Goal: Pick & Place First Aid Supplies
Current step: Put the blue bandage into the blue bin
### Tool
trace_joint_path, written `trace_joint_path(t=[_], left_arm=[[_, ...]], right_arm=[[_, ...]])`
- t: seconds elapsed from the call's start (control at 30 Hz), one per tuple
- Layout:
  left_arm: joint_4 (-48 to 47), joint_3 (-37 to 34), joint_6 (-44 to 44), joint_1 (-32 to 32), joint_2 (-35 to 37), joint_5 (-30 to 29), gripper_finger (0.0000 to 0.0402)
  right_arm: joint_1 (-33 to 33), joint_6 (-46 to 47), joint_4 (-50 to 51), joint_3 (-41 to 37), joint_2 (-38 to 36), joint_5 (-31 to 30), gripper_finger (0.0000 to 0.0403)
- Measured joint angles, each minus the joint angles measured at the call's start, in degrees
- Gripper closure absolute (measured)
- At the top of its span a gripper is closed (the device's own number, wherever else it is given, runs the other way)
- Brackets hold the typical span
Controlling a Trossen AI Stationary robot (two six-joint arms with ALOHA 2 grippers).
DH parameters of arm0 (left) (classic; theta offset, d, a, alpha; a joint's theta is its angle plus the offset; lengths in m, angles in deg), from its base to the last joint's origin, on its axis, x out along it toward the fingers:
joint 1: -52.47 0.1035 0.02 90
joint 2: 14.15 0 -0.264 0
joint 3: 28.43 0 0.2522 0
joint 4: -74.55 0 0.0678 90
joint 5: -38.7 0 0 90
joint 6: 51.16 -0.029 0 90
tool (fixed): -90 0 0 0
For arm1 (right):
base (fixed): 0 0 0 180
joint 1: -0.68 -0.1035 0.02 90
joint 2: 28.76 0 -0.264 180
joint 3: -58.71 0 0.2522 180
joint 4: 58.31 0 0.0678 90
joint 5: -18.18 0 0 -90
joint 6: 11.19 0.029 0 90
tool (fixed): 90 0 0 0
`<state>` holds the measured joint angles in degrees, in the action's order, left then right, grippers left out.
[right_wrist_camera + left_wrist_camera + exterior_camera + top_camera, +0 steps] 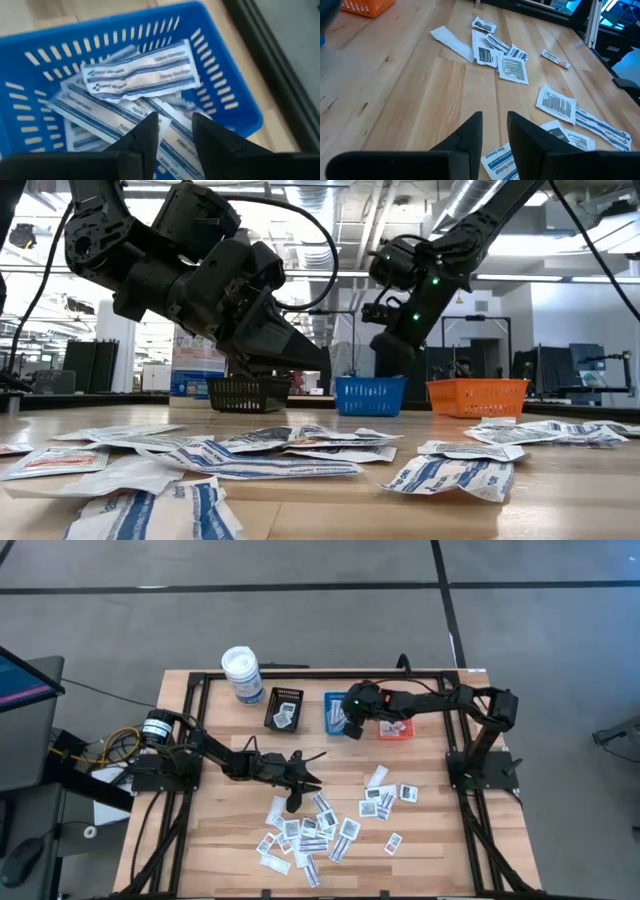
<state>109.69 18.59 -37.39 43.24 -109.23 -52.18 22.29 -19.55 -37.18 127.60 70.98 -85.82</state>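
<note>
Mostly flat packets (318, 830), long axes scattered every way

Bright, even overhead light; ceiling glare in the low view, nearest packets (150, 515) blurred.

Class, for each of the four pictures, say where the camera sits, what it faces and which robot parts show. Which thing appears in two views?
High view: above the table, looking down; both arms, left gripper and right gripper show.
Low view: table height, across scattered packets toward the room; both arms overhead.
Left wrist view: over wood and packets; own fingers apart, empty.
Right wrist view: into the blue basket; own fingers apart.
Shared: the blue basket, also in high and low views.
</note>
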Motion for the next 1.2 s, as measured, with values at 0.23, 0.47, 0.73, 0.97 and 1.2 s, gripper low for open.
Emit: trace_joint_path(t=[0.23,0.47,0.73,0.97,1.2], left_arm=[[0.00,-0.02,-1.64,0.00,0.00,0.01,0.0311],[0.00,-0.02,-1.69,0.00,0.00,0.00,0.0311],[0.00,-0.02,-1.93,0.00,0.00,0.01,0.0311],[0.00,0.00,-1.93,0.00,0.00,0.00,0.0311],[0.00,0.00,-1.93,0.03,0.00,0.00,0.0311]], right_arm=[[1.81,-2.21,-5.40,0.44,-0.04,-0.19,0.0290],[1.50,-0.85,3.05,4.64,-0.87,-0.33,0.0290],[-2.43,5.31,11.24,9.01,2.02,-0.36,0.0290],[-0.46,8.40,9.35,9.12,8.05,-1.03,0.0290],[1.20,8.11,11.30,12.93,11.56,8.53,0.0290]])
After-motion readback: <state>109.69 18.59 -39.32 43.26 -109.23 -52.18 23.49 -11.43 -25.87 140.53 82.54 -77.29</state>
